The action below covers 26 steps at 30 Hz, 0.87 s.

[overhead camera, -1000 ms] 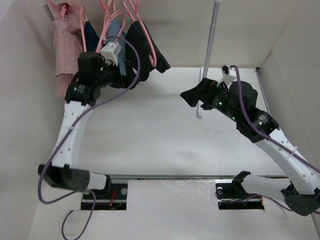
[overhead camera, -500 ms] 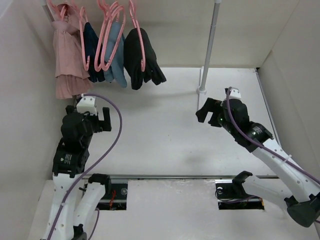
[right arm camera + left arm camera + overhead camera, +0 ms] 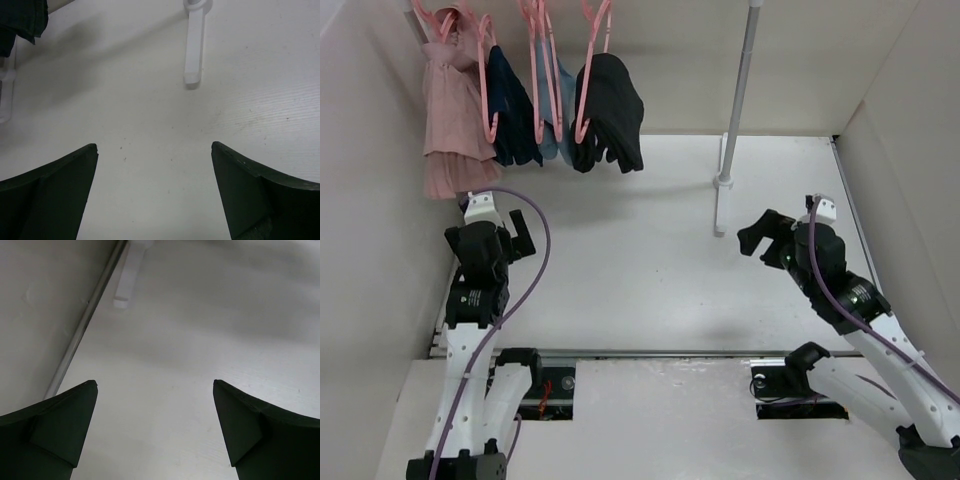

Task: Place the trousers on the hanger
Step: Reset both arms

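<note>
With the black trousers (image 3: 612,112) hanging on the pink hanger (image 3: 588,92) left of the white rack pole (image 3: 738,100), the task looks finished; the left gripper (image 3: 523,237) and right gripper (image 3: 758,232), flanking that pole, gape wide and empty, so only parking seems left.

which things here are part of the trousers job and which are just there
Job: trousers, hanger.
Just there: pink garment, navy garment, light-blue garment, pole.
</note>
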{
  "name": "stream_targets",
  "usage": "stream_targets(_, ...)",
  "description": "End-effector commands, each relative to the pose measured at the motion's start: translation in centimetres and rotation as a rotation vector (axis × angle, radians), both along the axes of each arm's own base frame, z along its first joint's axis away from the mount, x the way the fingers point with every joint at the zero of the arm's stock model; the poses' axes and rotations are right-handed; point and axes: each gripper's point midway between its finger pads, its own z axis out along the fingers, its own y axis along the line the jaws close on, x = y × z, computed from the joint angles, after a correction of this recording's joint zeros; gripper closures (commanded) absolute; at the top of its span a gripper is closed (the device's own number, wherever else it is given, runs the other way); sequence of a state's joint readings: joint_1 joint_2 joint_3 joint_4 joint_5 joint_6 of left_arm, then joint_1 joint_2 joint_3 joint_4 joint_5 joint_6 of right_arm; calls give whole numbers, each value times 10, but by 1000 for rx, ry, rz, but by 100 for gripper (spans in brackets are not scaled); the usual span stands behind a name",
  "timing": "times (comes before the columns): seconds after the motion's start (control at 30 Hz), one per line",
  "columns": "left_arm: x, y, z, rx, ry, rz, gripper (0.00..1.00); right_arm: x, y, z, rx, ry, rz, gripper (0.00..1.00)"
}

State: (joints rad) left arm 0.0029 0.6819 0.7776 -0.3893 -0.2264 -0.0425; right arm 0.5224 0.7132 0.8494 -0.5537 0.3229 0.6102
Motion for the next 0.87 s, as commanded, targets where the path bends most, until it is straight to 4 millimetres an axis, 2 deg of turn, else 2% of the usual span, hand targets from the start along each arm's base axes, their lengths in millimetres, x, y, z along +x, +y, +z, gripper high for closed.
stream_targets(0.0,3,7,36,-64,-164,85,0,-1,-9,4,8,-21,-41,0)
stream_targets(0.13,5,6,34,-68,-153,79,0,2,-10,3,7,-20,-50,0)
stream_targets(0.17,4,6,32,-67,-144,79,0,4,-9,10,17,-37,-51,0)
stream_targets(0.27,4,6,32,-67,-143,79,0,8,-7,11,17,-37,-51,0)
stream_targets(0.43,3,6,27,-39,-124,59,0,10,-2,4,8,-9,-34,0)
stream_targets(0.73,2,6,25,-6,-112,34,0,9,-3,6,5,-18,-30,0)
stream_targets(0.83,1,3,32,-24,-135,16,0,9,-3,6,5,-18,-30,0)
